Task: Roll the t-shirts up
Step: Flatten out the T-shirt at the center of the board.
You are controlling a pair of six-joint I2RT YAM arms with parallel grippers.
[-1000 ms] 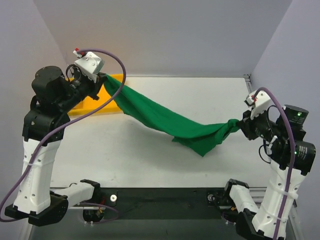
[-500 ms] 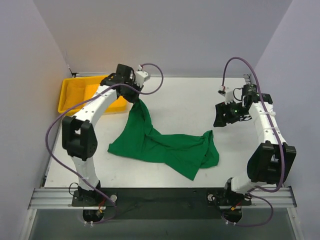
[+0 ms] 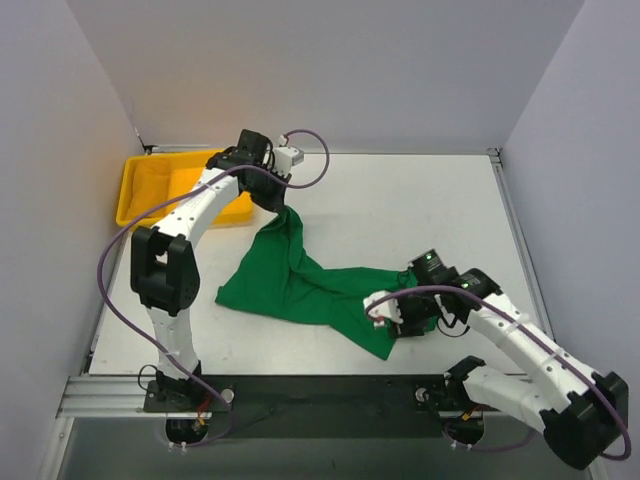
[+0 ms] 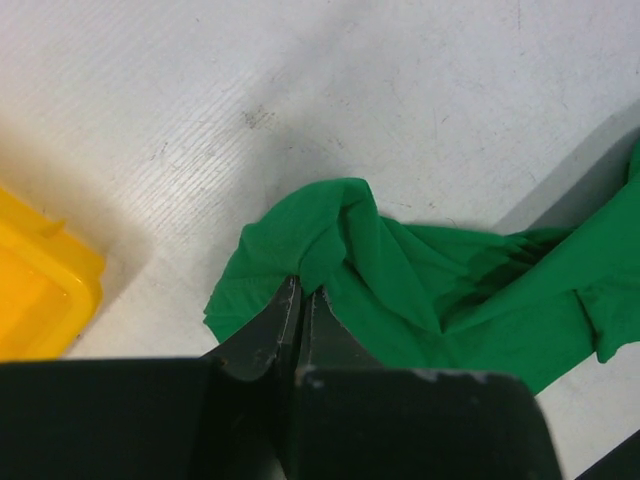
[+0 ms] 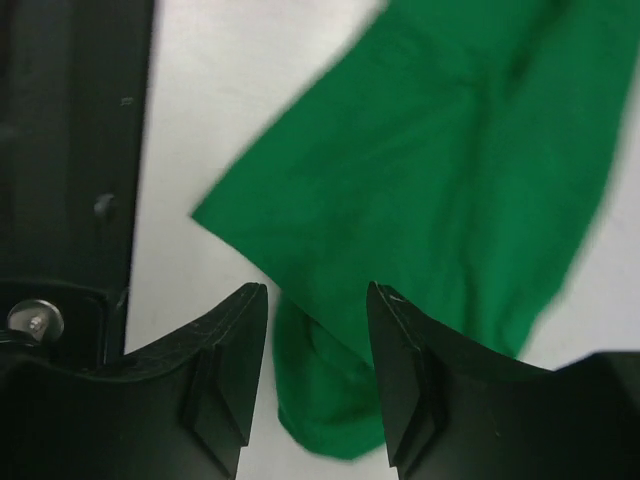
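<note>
The green t-shirt (image 3: 300, 285) lies crumpled across the middle of the table, with one end lifted toward the back left. My left gripper (image 3: 283, 203) is shut on that raised end. In the left wrist view its fingertips (image 4: 290, 295) pinch a fold of the t-shirt (image 4: 400, 270). My right gripper (image 3: 392, 325) hovers low over the shirt's near right corner. Its fingers (image 5: 235, 330) stand open in the right wrist view, and the t-shirt (image 5: 440, 170) lies on the table below and between them, not gripped.
A yellow tray (image 3: 150, 185) sits at the back left corner, and its corner (image 4: 35, 300) shows beside the left gripper. The table's dark front rail (image 5: 70, 140) runs close to the right gripper. Walls enclose the table on three sides.
A second ago both grippers held the shirt stretched in the air. The right gripper let go and opened, the shirt dropped to the table, and the right arm swung down to its near right corner.
</note>
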